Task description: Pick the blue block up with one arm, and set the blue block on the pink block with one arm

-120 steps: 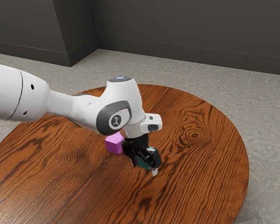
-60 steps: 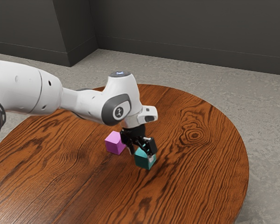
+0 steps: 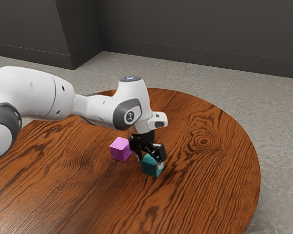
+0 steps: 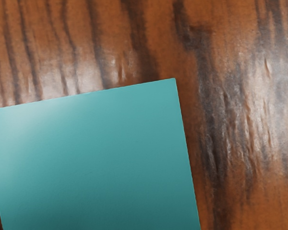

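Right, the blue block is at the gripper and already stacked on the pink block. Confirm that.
Not stacked. The blue block is at the gripper, as you say, but it is beside the pink block, toward the exterior view's right, not on top of it. The exterior view shows this.

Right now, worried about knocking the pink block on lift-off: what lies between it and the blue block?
In the exterior view, one black finger of the gripper, open at the blue block, stands between it and the pink block, over bare table.
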Controlling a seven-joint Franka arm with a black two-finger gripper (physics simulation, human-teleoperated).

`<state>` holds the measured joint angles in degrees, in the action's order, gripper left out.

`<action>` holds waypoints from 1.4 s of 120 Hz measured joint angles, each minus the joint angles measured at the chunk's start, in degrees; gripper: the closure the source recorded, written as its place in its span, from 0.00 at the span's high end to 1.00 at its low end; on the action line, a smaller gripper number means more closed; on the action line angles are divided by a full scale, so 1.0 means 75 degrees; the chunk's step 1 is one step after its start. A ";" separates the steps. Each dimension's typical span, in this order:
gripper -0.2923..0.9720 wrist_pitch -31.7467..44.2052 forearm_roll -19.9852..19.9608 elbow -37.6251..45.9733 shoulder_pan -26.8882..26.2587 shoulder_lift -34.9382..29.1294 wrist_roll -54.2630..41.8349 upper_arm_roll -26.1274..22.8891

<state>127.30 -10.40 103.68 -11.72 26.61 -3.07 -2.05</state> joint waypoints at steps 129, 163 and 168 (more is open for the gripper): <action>0.67 -0.0272 0.0465 -0.0975 -0.0061 0.0987 -0.0036 0.0074; 0.50 -0.0265 0.1160 -0.0362 0.0009 -0.0337 0.0021 0.0180; 0.50 -0.0264 0.1229 -0.0119 0.0184 -0.0638 0.0038 0.0209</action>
<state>125.32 -1.19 102.79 -10.34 21.82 -2.79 -0.48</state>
